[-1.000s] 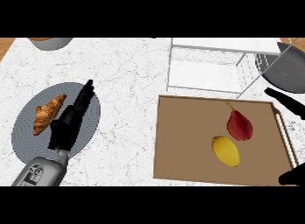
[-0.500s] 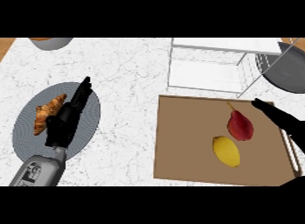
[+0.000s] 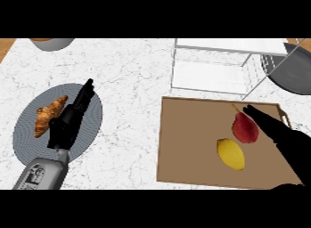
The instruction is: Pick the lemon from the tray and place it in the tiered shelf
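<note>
A yellow lemon (image 3: 231, 153) lies on the brown tray (image 3: 190, 142) at the right, just below a red pear-shaped fruit (image 3: 244, 128). My right hand (image 3: 284, 138) is over the tray's right side, fingers straight, its tips beside the red fruit and a little right of the lemon. It holds nothing. The white wire tiered shelf (image 3: 218, 67) stands behind the tray. My left hand (image 3: 71, 120) rests open over the grey plate (image 3: 92, 116) at the left.
A croissant (image 3: 48, 116) lies on the grey plate beside my left hand. A dark pan (image 3: 301, 69) sits at the far right next to the shelf. A bowl (image 3: 51, 42) is at the back left edge.
My right hand has moved left and down over the tray, from the pan's side to beside the red fruit. The left hand has stayed still.
</note>
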`<state>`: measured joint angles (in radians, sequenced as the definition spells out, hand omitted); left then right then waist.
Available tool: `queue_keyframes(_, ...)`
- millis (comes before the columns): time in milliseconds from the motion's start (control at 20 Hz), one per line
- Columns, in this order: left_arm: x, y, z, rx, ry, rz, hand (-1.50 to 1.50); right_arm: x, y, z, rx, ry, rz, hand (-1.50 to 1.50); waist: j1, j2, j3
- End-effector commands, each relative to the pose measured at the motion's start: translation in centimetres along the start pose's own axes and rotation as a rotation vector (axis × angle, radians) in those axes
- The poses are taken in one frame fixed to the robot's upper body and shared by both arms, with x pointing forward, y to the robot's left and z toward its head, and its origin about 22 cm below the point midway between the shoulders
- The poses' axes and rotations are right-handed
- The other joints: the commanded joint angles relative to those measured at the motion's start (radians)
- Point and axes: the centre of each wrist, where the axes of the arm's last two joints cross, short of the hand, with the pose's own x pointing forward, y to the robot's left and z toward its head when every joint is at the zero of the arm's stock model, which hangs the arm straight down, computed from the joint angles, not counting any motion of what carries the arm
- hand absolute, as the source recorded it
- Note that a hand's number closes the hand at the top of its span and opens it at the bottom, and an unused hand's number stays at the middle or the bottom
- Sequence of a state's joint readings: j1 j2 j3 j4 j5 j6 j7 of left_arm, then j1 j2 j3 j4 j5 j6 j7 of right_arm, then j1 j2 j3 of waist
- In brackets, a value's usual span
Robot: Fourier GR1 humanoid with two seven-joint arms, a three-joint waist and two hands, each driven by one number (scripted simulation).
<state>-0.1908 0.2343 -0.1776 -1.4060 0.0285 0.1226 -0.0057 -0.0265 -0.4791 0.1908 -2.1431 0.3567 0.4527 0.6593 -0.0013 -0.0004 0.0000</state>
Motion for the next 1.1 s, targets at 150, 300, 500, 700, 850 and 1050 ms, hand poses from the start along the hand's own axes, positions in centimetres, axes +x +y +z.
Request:
queue_keyframes(150,0.7,-2.0,0.6,0.013,0.005,0.006,0.0,0.8,-0.1,-1.5,0.007,0.017,-0.009,-1.5,0.003,0.0,0.0)
queue_keyframes(300,0.3,0.2,0.6,-0.011,-0.01,0.014,0.0,-0.8,1.7,-0.4,0.0,0.03,-0.014,-1.5,-0.001,0.0,0.0)
queue_keyframes(500,0.4,0.3,-0.6,0.013,-0.009,-0.006,0.0,-0.7,1.6,-2.8,0.019,0.065,0.003,-1.5,0.001,0.001,0.0)
queue_keyframes(700,-0.7,0.0,0.5,0.005,0.001,0.024,0.0,-1.3,2.5,-1.0,0.024,0.059,0.028,-1.5,-0.001,0.0,0.0)
queue_keyframes(850,-0.3,1.0,-0.5,0.002,-0.005,0.022,0.0,0.2,4.2,-3.0,0.035,0.068,0.043,-1.5,0.001,0.001,0.0)
queue_keyframes(1050,0.7,-1.1,0.5,-0.016,0.008,0.02,0.0,-2.0,4.4,-2.2,0.041,0.087,0.062,-1.5,0.0,0.0,0.0)
